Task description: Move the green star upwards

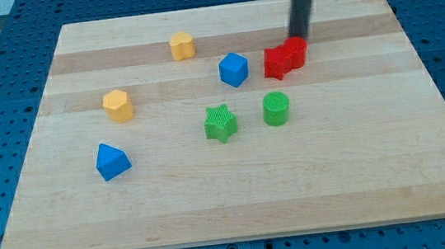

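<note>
The green star (221,123) is being left alone mid-board, just left of the green cylinder (276,108). The blue cube (233,69) is sitting above the star. My tip (299,37), well up-right of it, is touching the red block (285,58); nothing's being gripped.

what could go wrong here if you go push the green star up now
1. My tip sits at the view's top, right beside the red blocks, far from the green star; heading straight down could drag them along.
2. The blue cube lies just above the star, slightly right; pushing upward may bump it.
3. The green cylinder is close on the star's right, so approaching from that side could nudge it.
</note>
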`<state>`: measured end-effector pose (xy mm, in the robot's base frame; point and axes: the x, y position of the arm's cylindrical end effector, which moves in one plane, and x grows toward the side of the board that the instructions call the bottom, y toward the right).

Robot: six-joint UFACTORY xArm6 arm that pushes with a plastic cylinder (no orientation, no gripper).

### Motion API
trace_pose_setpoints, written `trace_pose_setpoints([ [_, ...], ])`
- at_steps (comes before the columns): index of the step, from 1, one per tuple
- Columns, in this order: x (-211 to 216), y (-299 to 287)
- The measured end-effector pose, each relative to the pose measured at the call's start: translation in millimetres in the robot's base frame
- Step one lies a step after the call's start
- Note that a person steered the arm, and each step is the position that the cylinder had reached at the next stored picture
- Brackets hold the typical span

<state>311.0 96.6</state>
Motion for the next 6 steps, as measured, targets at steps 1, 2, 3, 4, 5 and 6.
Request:
trace_pose_setpoints([
  [1, 41, -8],
  [2, 69, -16],
  [3, 132, 22],
  [4, 187, -2],
  [5, 219, -107],
  [6, 175, -110],
])
